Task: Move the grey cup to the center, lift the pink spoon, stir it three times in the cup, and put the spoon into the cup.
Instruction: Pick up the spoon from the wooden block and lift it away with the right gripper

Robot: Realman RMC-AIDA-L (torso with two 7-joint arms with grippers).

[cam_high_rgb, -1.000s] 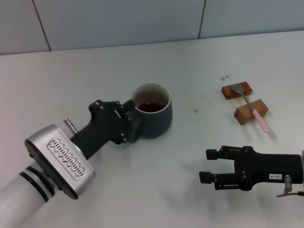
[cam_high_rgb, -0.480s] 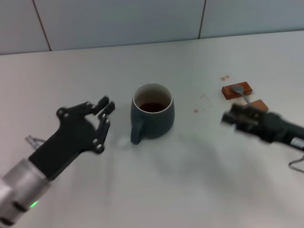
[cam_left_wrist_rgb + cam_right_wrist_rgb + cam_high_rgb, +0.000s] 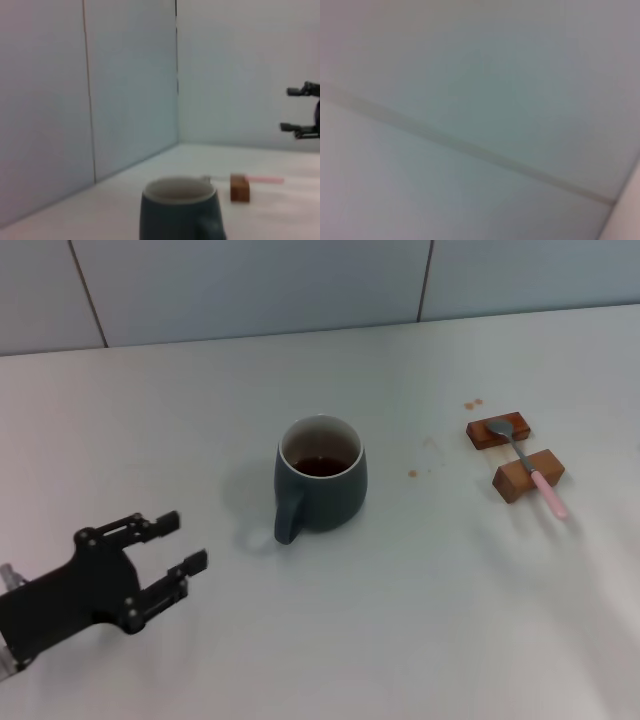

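Withdrawn from the grey cup, left hand sits open; right hand open.

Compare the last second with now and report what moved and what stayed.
The left gripper let go of the grey cup and drew back toward the robot's left, fingers open. The right gripper swung over the spoon, then left the head view; the left wrist view shows it open, raised. The cup, pink spoon and wooden blocks stayed put.

White table: cup, wooden blocks.
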